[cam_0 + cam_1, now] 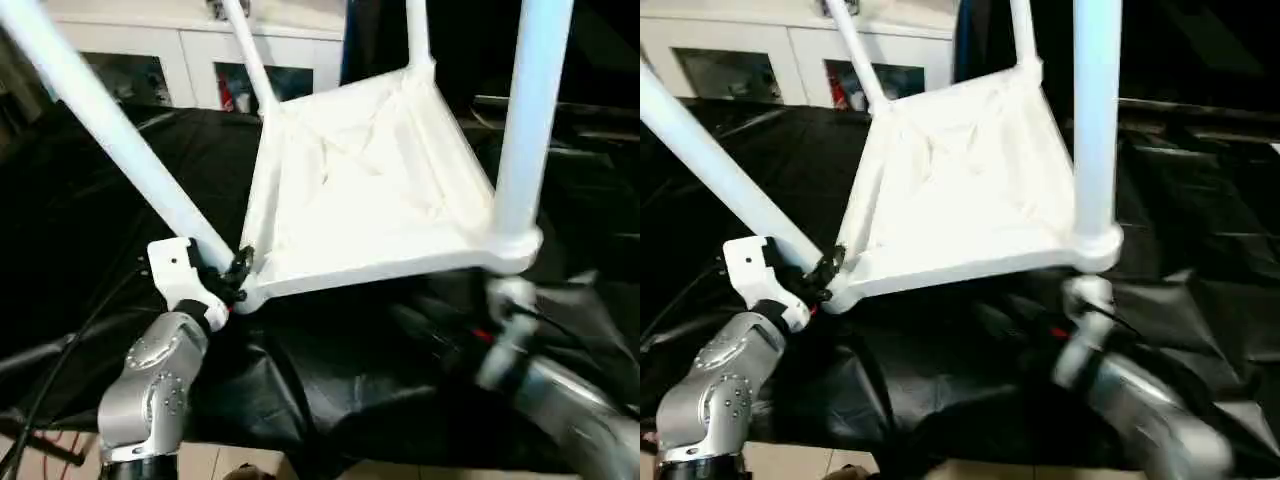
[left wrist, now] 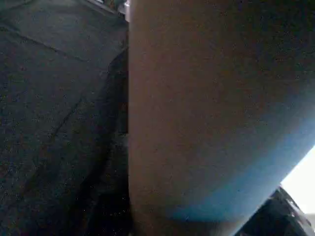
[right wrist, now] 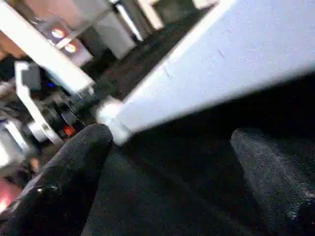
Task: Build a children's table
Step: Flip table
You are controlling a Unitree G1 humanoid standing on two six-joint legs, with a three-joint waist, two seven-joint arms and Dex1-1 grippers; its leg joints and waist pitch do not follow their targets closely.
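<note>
L pincer (image 1: 236, 272) grips table (image 1: 370, 170) leg (image 1: 120, 140) — R pincer (image 3: 167, 162) spread wide.

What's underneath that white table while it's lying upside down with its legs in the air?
The children's table rests tilted on a black sheet that covers the whole work surface. What the sheet lies on is hidden. The left gripper holds the near corner by a leg.

The four tube legs (image 1: 120, 135) of the children's table (image 1: 370, 180) run off the head views' upper edge, their ends unseen. The right gripper (image 1: 510, 300) just beneath the near corner socket (image 1: 515, 245) is smeared by blur. One leg (image 2: 206, 118) blocks the left wrist view.
</note>
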